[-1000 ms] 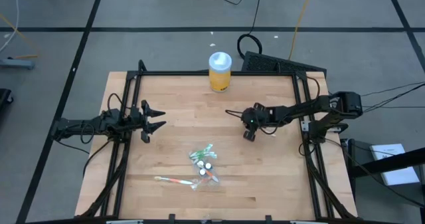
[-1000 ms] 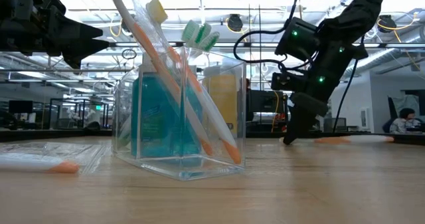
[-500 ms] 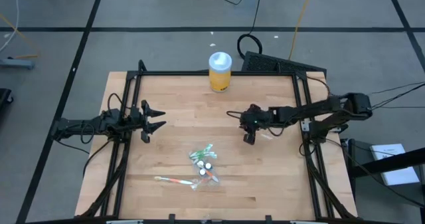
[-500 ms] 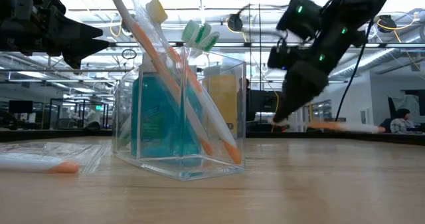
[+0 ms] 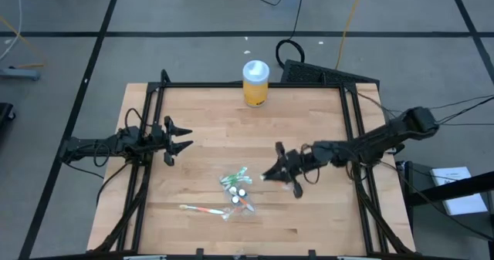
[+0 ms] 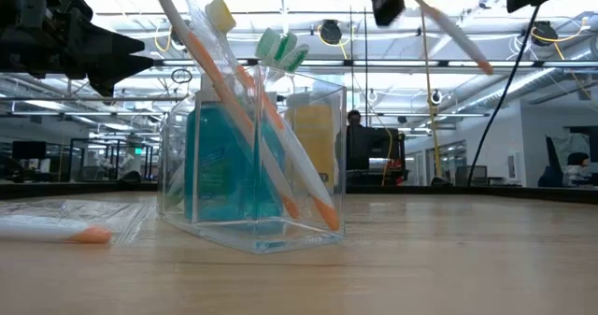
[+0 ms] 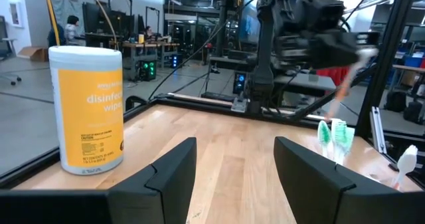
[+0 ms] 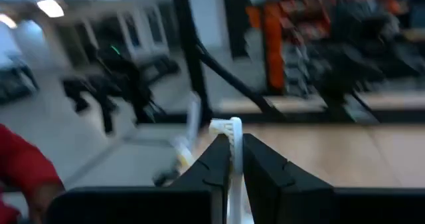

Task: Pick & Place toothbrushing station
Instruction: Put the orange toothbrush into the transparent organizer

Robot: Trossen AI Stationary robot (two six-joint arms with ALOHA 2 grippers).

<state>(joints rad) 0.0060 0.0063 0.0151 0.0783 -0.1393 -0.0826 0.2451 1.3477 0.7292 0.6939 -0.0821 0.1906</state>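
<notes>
The toothbrushing station (image 5: pixel 238 192) (image 6: pixel 280 165) is a clear plastic container standing on its base at the table's near middle. Toothbrushes lean inside it, with something teal. A white-and-orange toothbrush (image 5: pixel 199 209) lies on the table at its left. My right gripper (image 5: pixel 267 174) hovers just right of the station, pointing level toward the table's left, shut on a white toothbrush (image 6: pixel 448 30). My left gripper (image 5: pixel 184 136) (image 7: pixel 232 164) waits open at the table's left side, touching nothing. My right gripper pinches the white toothbrush's shaft (image 8: pixel 234 159) between its two fingers. The fingers come level from the table's right and lie across the shaft. The brush is lifted clear of the table and tilted, its orange end (image 6: pixel 483 65) slanting down away from the fingers.
A yellow jar with a white lid (image 5: pixel 255 82) (image 7: pixel 86 108) stands at the table's far edge, in the middle. Black frame rails (image 5: pixel 147 160) run along both sides of the wooden top. Bare wood lies between the jar and the station.
My right gripper has risen from the table at the right, swung toward the near edge and the station, and tipped from pointing down to level. The toothbrush that lay on the table under it has come up with it, lifted clear.
</notes>
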